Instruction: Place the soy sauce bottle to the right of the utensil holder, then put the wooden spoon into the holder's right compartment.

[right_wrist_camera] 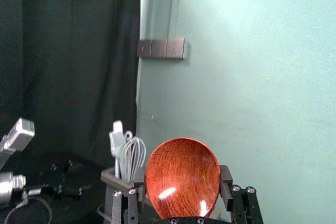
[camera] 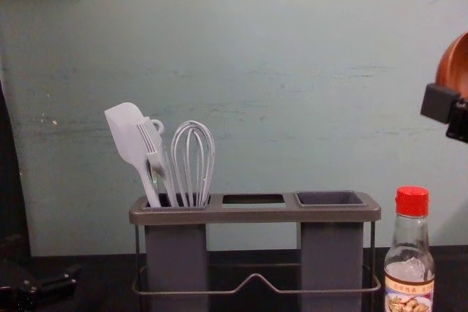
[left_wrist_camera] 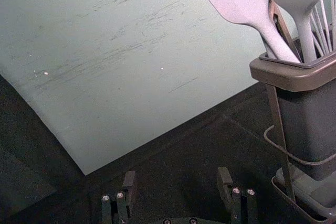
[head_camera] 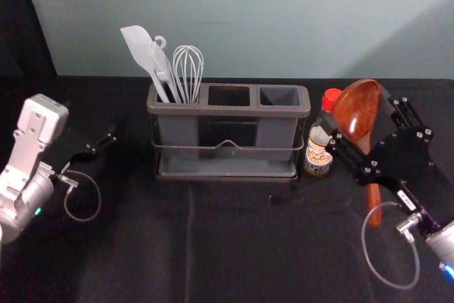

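Observation:
In the head view, the utensil holder stands mid-table, and the soy sauce bottle is upright just right of it. My right gripper grips the wooden spoon by its bowl, raised right of the bottle, handle pointing down. The right wrist view has the spoon bowl between the fingers of my right gripper. From the chest, the spoon is higher than the red-capped bottle. My left gripper is parked left of the holder; in the left wrist view the left gripper is open, holding nothing.
A spatula, a brush and a whisk stand in the holder's left compartment. Its middle opening and right compartment hold no utensils. A wall rises behind the black-covered table.

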`<state>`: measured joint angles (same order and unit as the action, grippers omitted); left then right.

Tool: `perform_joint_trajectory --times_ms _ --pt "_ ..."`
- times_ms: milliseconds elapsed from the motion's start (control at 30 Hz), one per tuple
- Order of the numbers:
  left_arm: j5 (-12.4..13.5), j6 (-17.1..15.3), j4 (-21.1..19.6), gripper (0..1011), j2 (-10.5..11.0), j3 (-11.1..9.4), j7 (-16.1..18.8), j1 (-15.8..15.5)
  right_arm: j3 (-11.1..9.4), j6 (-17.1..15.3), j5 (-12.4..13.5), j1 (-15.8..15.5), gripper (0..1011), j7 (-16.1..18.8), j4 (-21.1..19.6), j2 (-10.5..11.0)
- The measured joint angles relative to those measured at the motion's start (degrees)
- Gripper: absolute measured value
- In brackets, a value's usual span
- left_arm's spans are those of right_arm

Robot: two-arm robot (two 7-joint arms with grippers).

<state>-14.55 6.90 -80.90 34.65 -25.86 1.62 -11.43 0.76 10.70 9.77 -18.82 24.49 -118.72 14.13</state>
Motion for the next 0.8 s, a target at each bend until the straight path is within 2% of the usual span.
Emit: perform_joint_trajectory --times_ms 133,800 --pt "0.0 0.0 0.0 1000 0.0 0.0 0.0 0.0 0.15 2.2 0.27 -0.22 837 -0.59 0.69 -0.14" --pt "0.0 0.0 0.0 1000 0.0 0.0 0.0 0.0 0.4 2.23 0.37 -0.26 837 -1.1 1.06 -0.11"
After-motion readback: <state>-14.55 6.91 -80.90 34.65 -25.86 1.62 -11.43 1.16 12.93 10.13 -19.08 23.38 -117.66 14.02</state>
